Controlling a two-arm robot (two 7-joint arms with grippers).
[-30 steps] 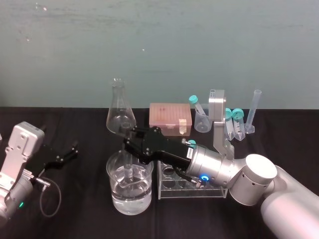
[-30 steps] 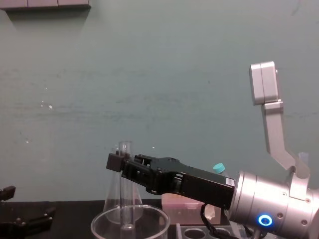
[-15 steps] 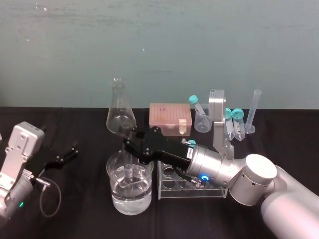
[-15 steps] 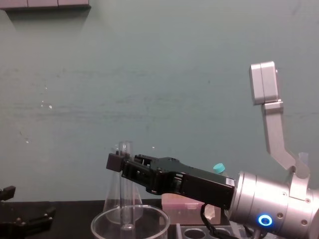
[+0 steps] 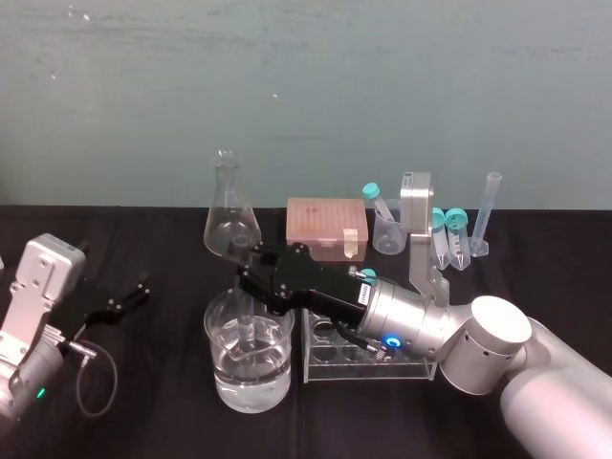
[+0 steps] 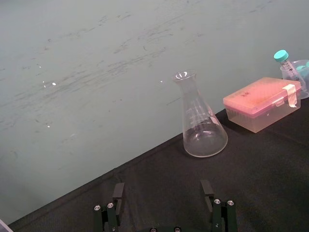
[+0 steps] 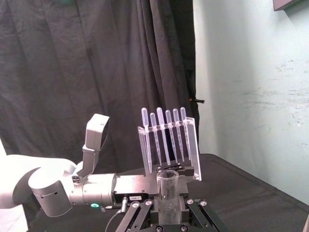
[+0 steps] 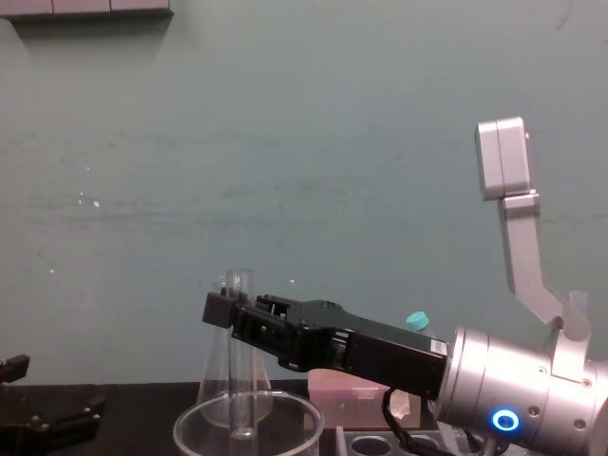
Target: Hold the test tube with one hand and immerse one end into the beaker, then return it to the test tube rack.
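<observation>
Head view has the right gripper [image 5: 251, 275] clamped on the test tube [image 5: 249, 330], holding it upright with its lower end down inside the beaker [image 5: 212, 337], at or just into the water as far as I can tell, so the dip looks done or nearly so. What's left, by my reckoning, is the lift out and the short carry to the test tube rack [image 5: 368, 371] just beside the beaker. Left gripper [image 5: 129, 295] sits parked well off to the left, fingers spread and empty.

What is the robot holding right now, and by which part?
The right hand grips the test tube just below its open top, lower end down inside the beaker. The left hand is open and holds nothing.
</observation>
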